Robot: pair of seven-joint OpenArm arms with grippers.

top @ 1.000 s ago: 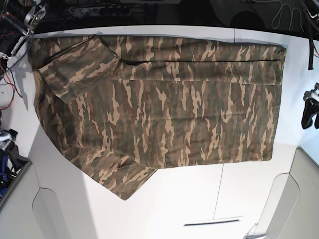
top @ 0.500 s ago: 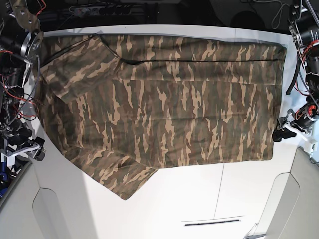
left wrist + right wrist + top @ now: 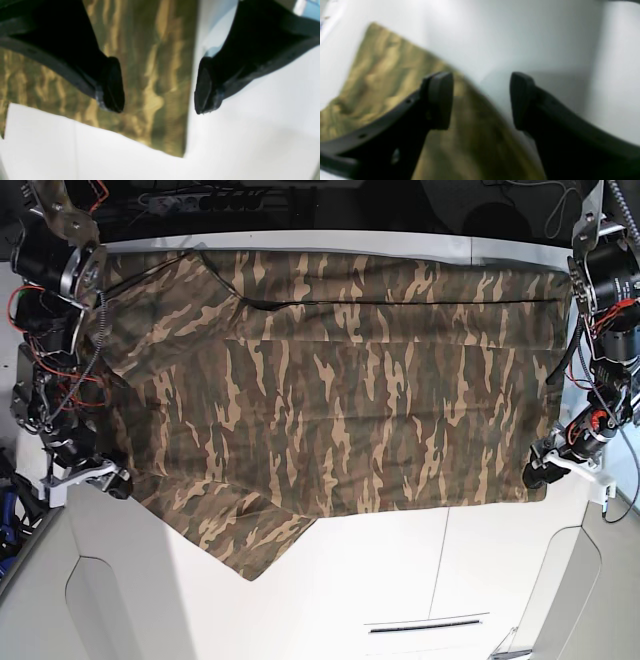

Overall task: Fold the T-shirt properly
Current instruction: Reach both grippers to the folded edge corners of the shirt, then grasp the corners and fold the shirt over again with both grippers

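Note:
The camouflage T-shirt (image 3: 340, 400) lies spread flat on the white table (image 3: 400, 580), one sleeve folded in at the back left and another pointing toward the front. My left gripper (image 3: 540, 472) hovers over the shirt's front right corner. It is open in the left wrist view (image 3: 157, 97), with the shirt (image 3: 150, 50) corner lying between its fingers and nothing held. My right gripper (image 3: 100, 478) is at the shirt's front left edge. Its wrist view shows it open (image 3: 481, 100) above the blurred hem of the shirt (image 3: 382, 70), straddling the hem.
Cables and dark equipment (image 3: 230, 200) run along the table's back edge. Bare white tabletop (image 3: 250, 137) lies beside the right corner and past the left hem (image 3: 520, 37). A narrow slot (image 3: 425, 625) marks the front panel.
Both arms have swung in from the sides and come down to the shirt's front corners. The shirt itself has not shifted.

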